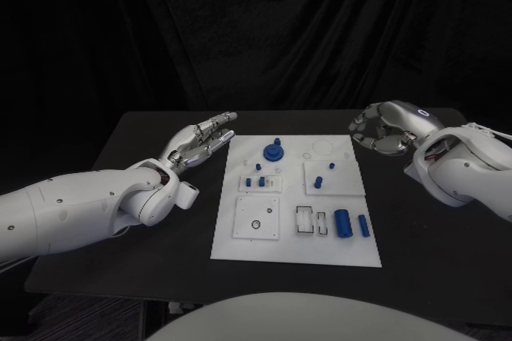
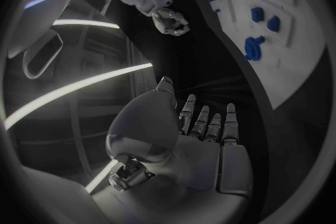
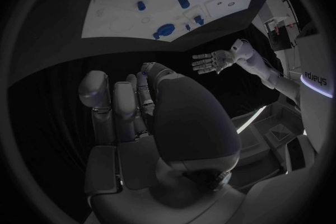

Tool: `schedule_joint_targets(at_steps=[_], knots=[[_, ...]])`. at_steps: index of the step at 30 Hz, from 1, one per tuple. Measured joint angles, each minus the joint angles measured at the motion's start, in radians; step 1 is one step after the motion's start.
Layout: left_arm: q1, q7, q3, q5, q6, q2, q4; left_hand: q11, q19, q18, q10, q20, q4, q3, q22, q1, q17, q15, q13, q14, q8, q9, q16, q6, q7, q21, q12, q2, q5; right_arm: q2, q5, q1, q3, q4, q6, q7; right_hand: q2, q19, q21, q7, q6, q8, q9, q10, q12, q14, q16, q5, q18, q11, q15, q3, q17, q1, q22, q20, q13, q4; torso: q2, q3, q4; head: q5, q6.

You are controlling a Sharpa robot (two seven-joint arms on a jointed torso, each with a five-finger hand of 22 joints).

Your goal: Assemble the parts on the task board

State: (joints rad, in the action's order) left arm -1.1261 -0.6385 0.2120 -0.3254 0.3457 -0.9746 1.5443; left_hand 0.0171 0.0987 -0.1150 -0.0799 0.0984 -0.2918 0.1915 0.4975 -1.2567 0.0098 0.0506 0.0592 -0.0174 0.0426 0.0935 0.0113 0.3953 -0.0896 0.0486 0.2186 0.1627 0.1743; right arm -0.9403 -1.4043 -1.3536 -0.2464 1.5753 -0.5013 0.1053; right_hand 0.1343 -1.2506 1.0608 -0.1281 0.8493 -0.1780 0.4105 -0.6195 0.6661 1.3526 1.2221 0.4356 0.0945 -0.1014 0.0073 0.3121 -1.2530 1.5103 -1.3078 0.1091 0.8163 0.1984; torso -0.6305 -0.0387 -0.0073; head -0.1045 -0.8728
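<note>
While both hands stand off the task board (image 1: 246,245), no part is held and assembly is judged not yet begun. The left hand (image 1: 203,143) hovers over the black table (image 1: 147,234) just left of the board's far-left corner, fingers extended and spread, holding nothing. The right hand (image 1: 384,126) hovers just beyond the board's far-right corner; its fingers curl inward, and nothing is visible in them.

The board lies flat at the table's centre. A blue knobbed disc (image 1: 274,151) sits at its far edge. Small blue pegs (image 1: 257,182) stand left of centre, and further blue pins (image 1: 318,181) stand on the square plate right of centre. A large blue cylinder (image 1: 343,222) and a slimmer blue rod (image 1: 364,225) lie near the right edge, beside a rectangular slot (image 1: 305,220). A round socket (image 1: 256,224) opens in the near-left square plate.

Probable faults:
- The pegs are small and closely spaced; a wide approach may knock a neighbour over.
- The cylinder and rod lie on their sides; a glancing touch is likely to roll them toward the board edge.
- The board appears unfastened; lateral pressure during insertion may shift it.
- Tilted entry into a socket may jam the part.
</note>
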Motion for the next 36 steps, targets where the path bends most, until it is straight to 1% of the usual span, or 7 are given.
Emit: schedule_joint_targets(at_steps=[5,12,14,16,22,29,36], knots=[[0.0,-0.018,0.0,0.133,-0.13,-0.002,0.033,0.01,-0.005,0.0,-0.001,0.005,0.001,0.048,-0.079,-0.013,-0.006,-0.004,-0.028,0.004,0.0,-0.038,-0.005,-0.031,0.015,-0.005,-0.026,0.027,0.007,0.027,-0.081,0.045,-0.002,-0.035,0.009,0.003,0.015,-0.046,0.049,0.013,-0.008,0.032,-0.025,-0.011,-0.126,0.03,0.045,-0.014,0.0,-0.016,0.014,0.015,-0.008,-0.006,0.0,0.016,-0.158,0.004,0.0,0.0081,0.0098,0.023,0.0],[0.0,-0.03,0.0,0.206,-0.216,-0.017,0.053,0.013,-0.028,-0.001,0.003,0.021,0.001,0.062,-0.135,-0.026,-0.008,-0.004,-0.029,0.01,0.0,-0.052,-0.005,-0.043,0.013,-0.009,-0.042,0.032,0.034,0.04,-0.139,0.081,-0.001,-0.062,0.009,0.001,0.023,-0.075,0.084,0.011,0.015,0.051,-0.043,-0.045,-0.181,0.044,0.073,-0.061,0.0,-0.02,0.018,0.008,-0.016,-0.014,0.0,0.021,-0.264,0.011,-0.003,0.0244,0.0284,0.05,0.0],[0.0,-0.031,0.0,0.216,-0.227,-0.018,0.055,0.013,-0.032,-0.016,0.003,0.025,0.001,0.067,-0.14,-0.037,-0.009,-0.001,-0.029,0.014,-0.004,-0.055,-0.005,-0.05,0.006,-0.009,-0.042,0.034,0.044,0.04,-0.148,0.088,-0.001,-0.067,0.01,0.001,0.023,-0.077,0.089,0.016,0.003,0.067,-0.051,-0.052,-0.183,0.046,0.079,-0.075,0.0,-0.019,0.02,-0.001,-0.017,-0.022,0.0,0.023,-0.278,0.015,-0.004,0.0285,0.0318,0.051,0.0],[0.0,-0.032,0.0,0.224,-0.239,-0.018,0.056,0.013,-0.032,-0.017,0.003,0.025,0.001,0.067,-0.144,-0.044,-0.009,-0.001,-0.029,0.014,-0.004,-0.055,-0.005,-0.05,0.006,-0.009,-0.046,0.031,0.052,0.042,-0.157,0.094,-0.002,-0.073,0.012,0.002,0.026,-0.092,0.105,0.014,-0.036,0.095,-0.069,-0.052,-0.193,0.057,0.091,-0.09,0.0,-0.02,0.021,-0.014,-0.024,-0.029,0.0,0.024,-0.295,0.016,-0.005,0.0342,0.0352,0.054,0.0],[0.0,-0.035,0.0,0.24,-0.263,-0.018,0.056,0.005,-0.038,-0.032,-0.006,0.034,0.001,0.073,-0.154,-0.072,-0.009,-0.001,-0.029,0.014,-0.004,-0.057,-0.005,-0.07,0.018,-0.009,-0.046,0.035,0.08,0.05,-0.172,0.11,-0.002,-0.09,0.016,0.002,0.024,-0.104,0.127,0.014,-0.042,0.099,-0.078,-0.052,-0.195,0.064,0.102,-0.097,0.0,-0.02,0.021,-0.02,-0.032,-0.032,0.0,0.025,-0.309,0.019,-0.011,0.0537,0.0456,0.07,0.0],[0.0,-0.036,0.0,0.248,-0.284,-0.016,0.044,-0.017,-0.031,-0.032,-0.006,0.059,0.001,0.073,-0.161,-0.107,-0.009,0.017,-0.029,0.008,-0.004,-0.058,-0.005,-0.09,0.038,-0.008,-0.046,0.04,0.112,0.08,-0.181,0.13,-0.002,-0.122,0.017,0.002,0.018,-0.116,0.143,0.012,-0.04,0.103,-0.089,-0.067,-0.198,0.072,0.11,-0.107,0.0,-0.019,0.021,-0.035,-0.035,-0.037,0.0,0.027,-0.329,0.024,-0.017,0.0666,0.0528,0.089,0.0],[0.001,-0.037,0.0,0.251,-0.305,-0.006,0.039,-0.028,-0.032,-0.032,0.001,0.076,0.004,0.076,-0.165,-0.127,-0.007,0.03,-0.029,0.008,-0.004,-0.058,-0.005,-0.099,0.039,-0.008,-0.046,0.043,0.13,0.099,-0.185,0.149,-0.002,-0.146,0.018,0.002,0.014,-0.12,0.145,0.003,-0.01,0.096,-0.091,-0.096,-0.198,0.072,0.115,-0.112,0.0,-0.012,0.021,-0.043,-0.033,-0.041,0.0,0.023,-0.347,0.024,-0.02,0.0732,0.0564,0.097,0.0]])
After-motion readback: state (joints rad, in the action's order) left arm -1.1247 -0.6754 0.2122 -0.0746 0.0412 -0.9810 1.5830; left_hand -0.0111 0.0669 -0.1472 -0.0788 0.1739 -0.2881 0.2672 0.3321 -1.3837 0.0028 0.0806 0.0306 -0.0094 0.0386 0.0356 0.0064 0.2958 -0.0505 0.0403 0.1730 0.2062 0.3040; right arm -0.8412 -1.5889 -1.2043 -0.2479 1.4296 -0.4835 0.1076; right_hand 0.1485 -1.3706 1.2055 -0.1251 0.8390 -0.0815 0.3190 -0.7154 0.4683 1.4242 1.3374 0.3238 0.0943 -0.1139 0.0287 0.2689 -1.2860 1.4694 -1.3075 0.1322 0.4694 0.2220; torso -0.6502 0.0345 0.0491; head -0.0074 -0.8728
